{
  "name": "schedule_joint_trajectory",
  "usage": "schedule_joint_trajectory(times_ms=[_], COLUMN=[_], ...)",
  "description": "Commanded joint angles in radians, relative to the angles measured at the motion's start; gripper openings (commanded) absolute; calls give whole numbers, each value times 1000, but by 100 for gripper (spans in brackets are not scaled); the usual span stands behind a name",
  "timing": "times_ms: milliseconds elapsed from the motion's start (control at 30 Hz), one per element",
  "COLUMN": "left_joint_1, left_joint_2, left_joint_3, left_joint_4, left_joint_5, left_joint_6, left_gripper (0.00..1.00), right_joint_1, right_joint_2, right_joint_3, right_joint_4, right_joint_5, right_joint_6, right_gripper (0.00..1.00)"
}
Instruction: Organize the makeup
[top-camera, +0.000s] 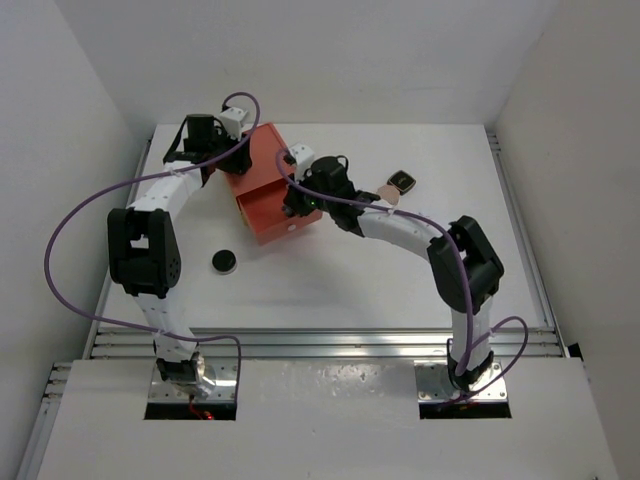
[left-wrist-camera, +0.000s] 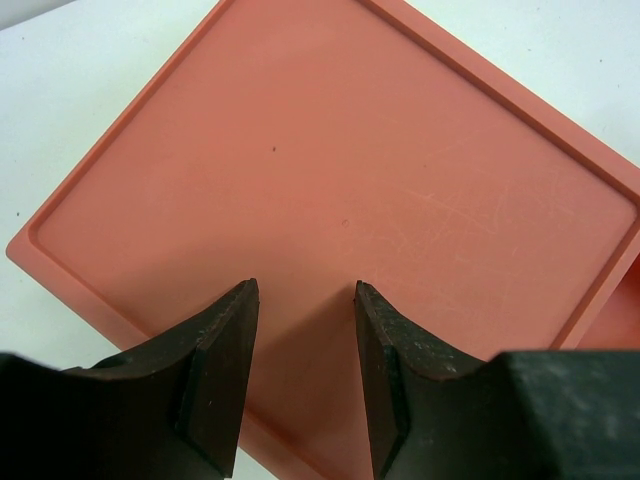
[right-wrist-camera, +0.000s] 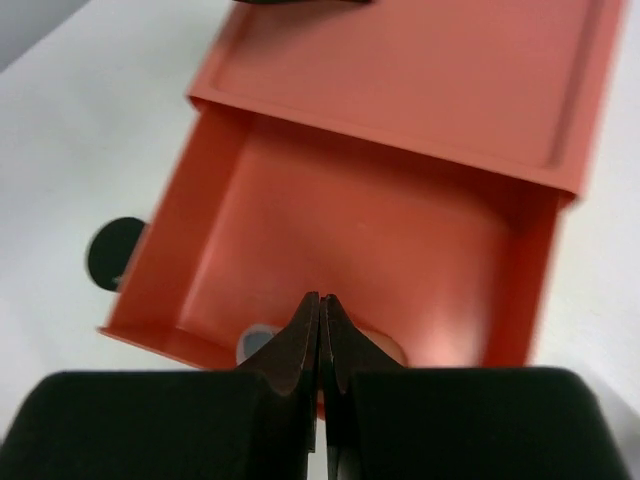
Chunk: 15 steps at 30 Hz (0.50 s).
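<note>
The black disc lies on the counter left of the open drawer where the right pincer hangs, tips together, seemingly empty; the left pincer stands apart.

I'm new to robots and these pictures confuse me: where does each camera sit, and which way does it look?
Top: above and behind, facing down at the table; left arm and right arm show.
Left wrist: facing down onto the box; open left gripper shows.
Right wrist: facing into the drawer; shut right gripper shows.
Shared: all show the box.
</note>
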Motion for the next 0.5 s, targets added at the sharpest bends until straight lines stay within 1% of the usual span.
schedule_joint_trajectory(times_ms=[0, 67, 133, 333, 467], left_joint_1=[8, 8, 8, 8, 8], left_joint_2=[32, 32, 32, 32, 32], left_joint_3=[-32, -32, -32, -32, -32], left_joint_4=[-80, -80, -80, -80, -80], left_joint_5=[1, 1, 11, 11, 11], left_joint_6=[-27, -27, -27, -27, -27], left_gripper=[49, 49, 49, 49, 49], right_joint_1=[26, 30, 28, 34, 28], right_joint_2=[56, 76, 85, 90, 68], right_joint_3=[86, 88, 94, 172, 252], right_joint_4=[16, 61, 59, 22, -35], right_joint_5=[-25, -27, -21, -10, 28], right_joint_6=[41, 67, 65, -13, -81], right_gripper=[0, 0, 0, 1, 11])
